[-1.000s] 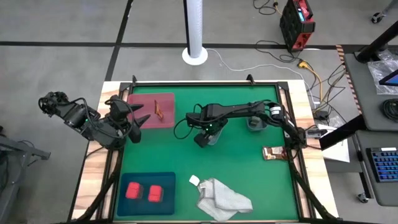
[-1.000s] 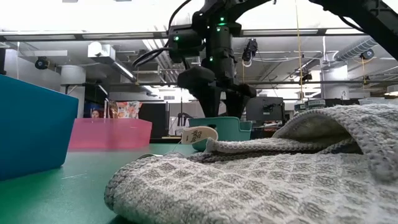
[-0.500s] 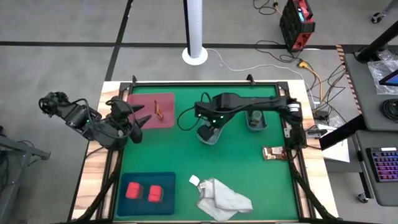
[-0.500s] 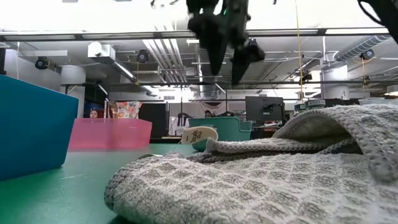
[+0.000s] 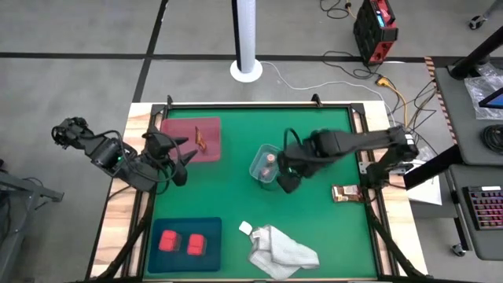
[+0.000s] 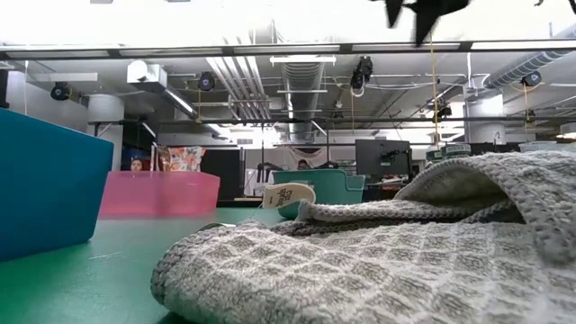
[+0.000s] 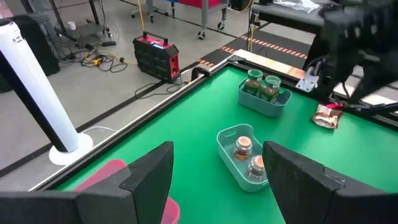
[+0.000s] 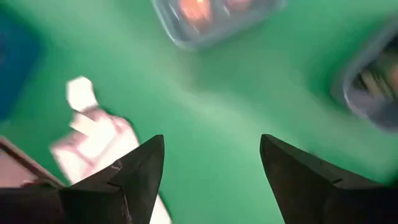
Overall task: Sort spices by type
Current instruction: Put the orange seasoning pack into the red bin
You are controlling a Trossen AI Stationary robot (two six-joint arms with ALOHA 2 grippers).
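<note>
Now, spices: tan-topped jars — two small cylinders, side by side in a translucent rounded tub mid-table
Green jars: pair in a second bluish tub, well apart toward the right
Red blocks: two, glossy, on the teal tray
Sachets: one crinkled brown foil sachet by the right edge; one on the pink tray
Cloth: waffle-weave, rumpled
Right gripper: raised just beside the tan jars' tub — fingers apart, holding nothing
Left gripper: at the table's left edge, parted, holding nothing
</note>
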